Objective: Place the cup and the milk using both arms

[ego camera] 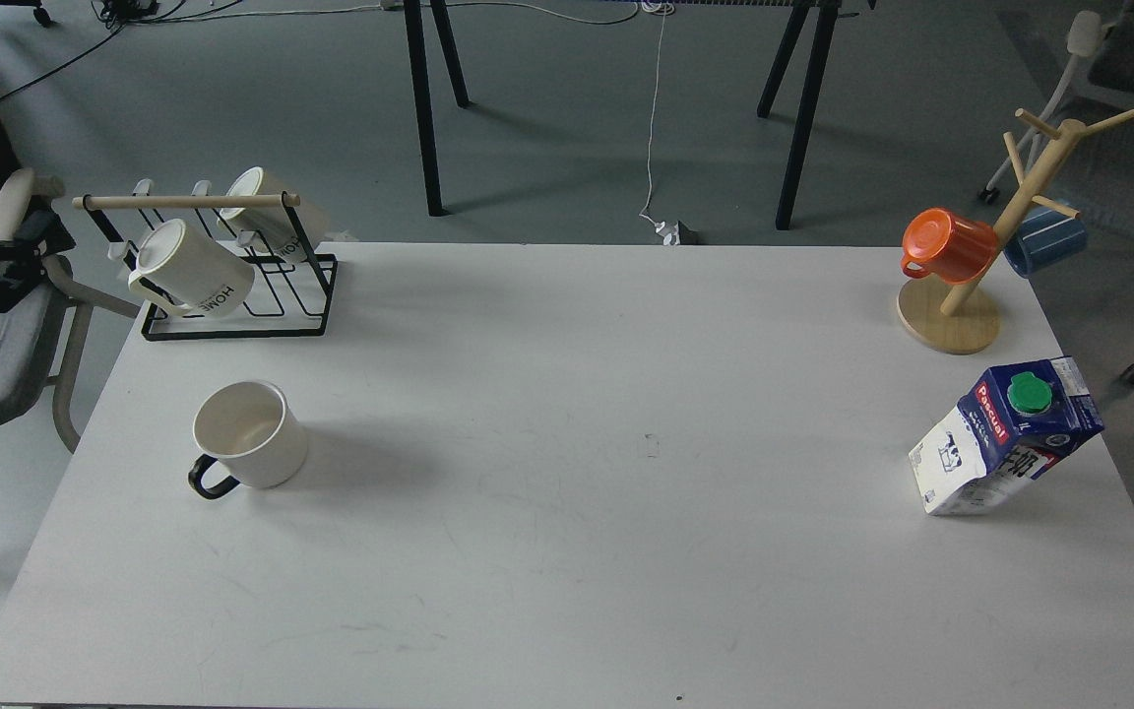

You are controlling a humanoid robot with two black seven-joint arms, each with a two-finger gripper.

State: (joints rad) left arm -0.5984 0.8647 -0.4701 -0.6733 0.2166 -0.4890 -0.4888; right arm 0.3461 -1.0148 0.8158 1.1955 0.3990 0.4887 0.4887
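The state of the claws cannot be told; I judge no grasp has begun. The cup (250,434) stands near the desk's (567,551) left edge, handle toward the front; the milk (1005,438) near the right edge; each arm must first reach its nearer item. The carton reads "Pascual"; the racked mugs (195,269) read "HOME".

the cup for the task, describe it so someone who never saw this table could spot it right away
On the white table, look to the left side, just in front of the black wire mug rack. The cup stands alone and upright there, open end up. Unlike the taller mugs lettered HOME hanging on the rack, it is squat, plain white, with a black loop handle.
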